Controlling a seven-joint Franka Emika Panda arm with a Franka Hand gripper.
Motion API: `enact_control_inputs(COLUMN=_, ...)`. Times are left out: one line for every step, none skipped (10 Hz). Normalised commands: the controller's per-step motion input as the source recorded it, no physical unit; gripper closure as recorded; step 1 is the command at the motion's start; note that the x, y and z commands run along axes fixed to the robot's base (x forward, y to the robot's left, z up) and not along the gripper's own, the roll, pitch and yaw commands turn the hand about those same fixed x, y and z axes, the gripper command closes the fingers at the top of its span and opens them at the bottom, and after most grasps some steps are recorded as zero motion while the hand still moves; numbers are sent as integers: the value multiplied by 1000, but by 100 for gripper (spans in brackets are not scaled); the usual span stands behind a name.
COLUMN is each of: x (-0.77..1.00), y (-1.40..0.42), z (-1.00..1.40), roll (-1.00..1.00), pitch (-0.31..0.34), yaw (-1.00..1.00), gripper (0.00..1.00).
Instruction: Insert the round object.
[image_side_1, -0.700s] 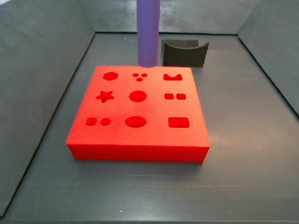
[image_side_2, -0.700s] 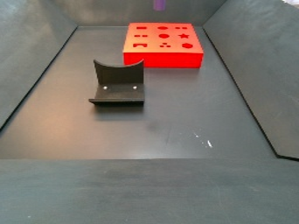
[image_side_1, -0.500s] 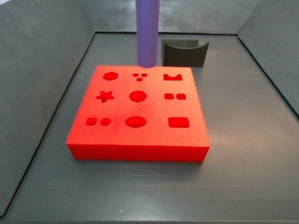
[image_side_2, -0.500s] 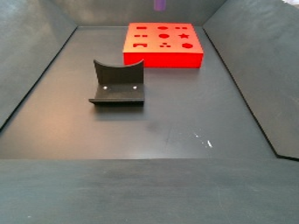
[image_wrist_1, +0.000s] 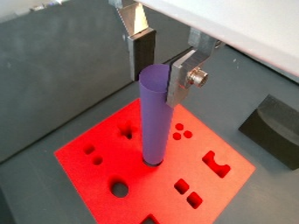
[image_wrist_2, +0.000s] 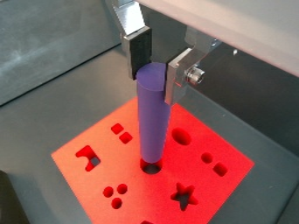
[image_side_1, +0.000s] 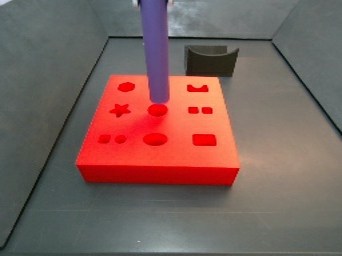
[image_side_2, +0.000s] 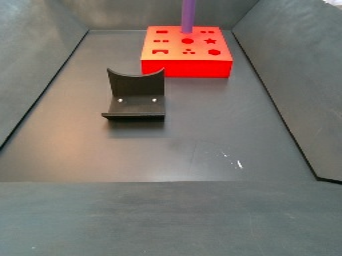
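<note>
The end effector, pinching the purple peg's top, has lowered it from higher above the red block to the block's middle. Its tip now meets the central round hole, so insertion looks begun; depth is unclear.

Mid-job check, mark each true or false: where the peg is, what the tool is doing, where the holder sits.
1. The tool grips the peg near its top. True.
2. The peg lies flat on the block. False: it stands upright, its lower end at a round hole in the middle of the block.
3. The holder sits on the block. False: it stands on the floor, apart from it.
4. The block has a star-shaped hole. True.
5. The tool is open. False: its fingers clamp the peg.
</note>
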Motion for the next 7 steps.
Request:
enact_control_inputs(x=0, y=0, z=-289, roll=124, pitch=-11, yaw=0, gripper=100)
enact_control_inputs(x=0, y=3, z=-223, roll=84, pitch=0, yaw=0, gripper=100)
enact_control_inputs(x=-26, y=0, z=-237, roll=87, pitch=-3, yaw=0, gripper=100)
enact_control_inputs(x=-54, y=0, z=-240, roll=44, pitch=-10, yaw=-29, gripper=100)
enact_control_inputs(x=0, y=0, z=-297, roll=46, pitch=-6, yaw=-20, gripper=100)
enact_control_inputs(x=137, y=3, z=-357, roll=54, pitch=0, yaw=0, gripper=100)
enact_control_inputs(x=297, y=31, z=-366, roll=54, pitch=4, yaw=0, gripper=100)
